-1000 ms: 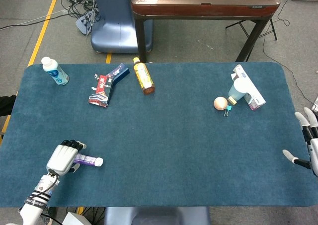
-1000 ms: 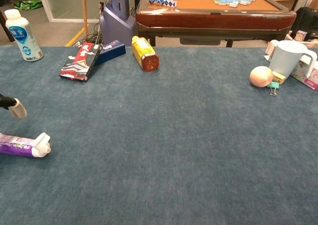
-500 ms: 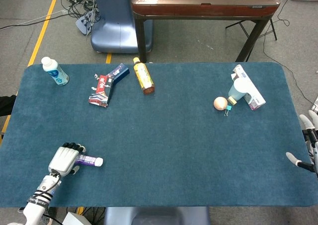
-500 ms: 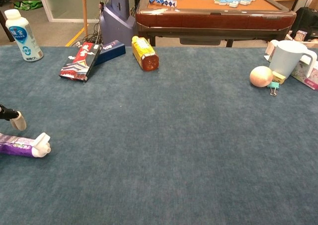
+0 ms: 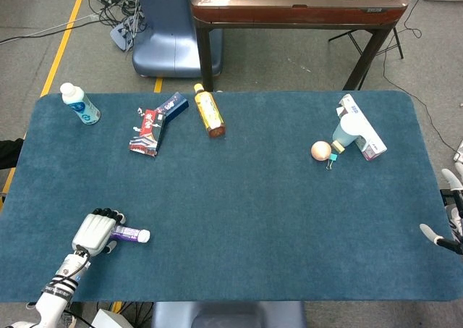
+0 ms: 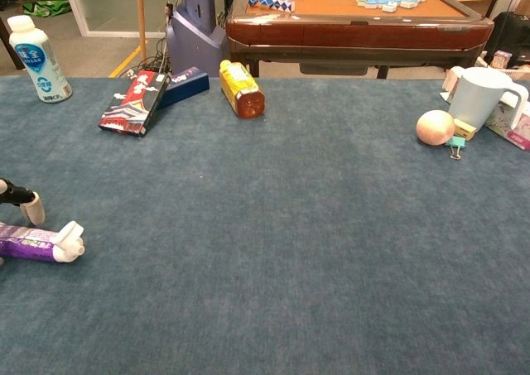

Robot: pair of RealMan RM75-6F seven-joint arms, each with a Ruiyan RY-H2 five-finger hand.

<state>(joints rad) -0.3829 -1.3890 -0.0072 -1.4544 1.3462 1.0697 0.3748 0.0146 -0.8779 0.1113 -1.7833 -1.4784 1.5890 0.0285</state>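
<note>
A purple tube with a white cap (image 5: 131, 234) lies flat on the blue table cloth (image 5: 246, 212) near the front left corner. My left hand (image 5: 94, 232) lies over the tube's tail end, knuckles up, fingers bent down across it. In the chest view the tube (image 6: 40, 242) rests on the cloth, and one fingertip (image 6: 31, 210) hangs just above it with a small gap. My right hand (image 5: 450, 225) shows at the far right edge, off the table's side, fingers spread and holding nothing.
At the back left stand a white bottle (image 5: 79, 103), a red packet (image 5: 147, 131) against a blue box (image 5: 173, 106), and a lying yellow bottle (image 5: 208, 111). At the back right are a peach (image 5: 320, 150), a binder clip (image 5: 332, 159), a pale mug (image 5: 347, 132) and a carton (image 5: 367, 131).
My left hand has sunk lower over the tube, its fingertip dropping closer to it. The tube has not moved. My right hand has drifted further right, off the table edge.
</note>
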